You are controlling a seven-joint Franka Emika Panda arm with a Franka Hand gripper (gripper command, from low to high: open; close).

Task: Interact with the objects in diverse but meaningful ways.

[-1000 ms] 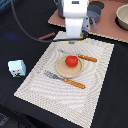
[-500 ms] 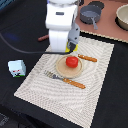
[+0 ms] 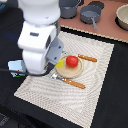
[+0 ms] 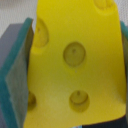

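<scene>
A yellow holed cheese wedge fills the wrist view, clamped between teal finger pads. In the exterior view my gripper is shut on the cheese wedge, just above the left rim of the tan plate. A round red tomato sits on that plate, right beside the cheese. A white carton with green-blue print stands on the dark table at the exterior view's left, partly hidden behind my arm.
A striped placemat lies under the plate. An orange-handled knife and fork flank the plate. Grey pots and a bowl stand on the wooden surface at the back.
My arm has swung from the back of the mat towards the exterior view's left and front, carrying the cheese wedge across to above the plate's left rim.
</scene>
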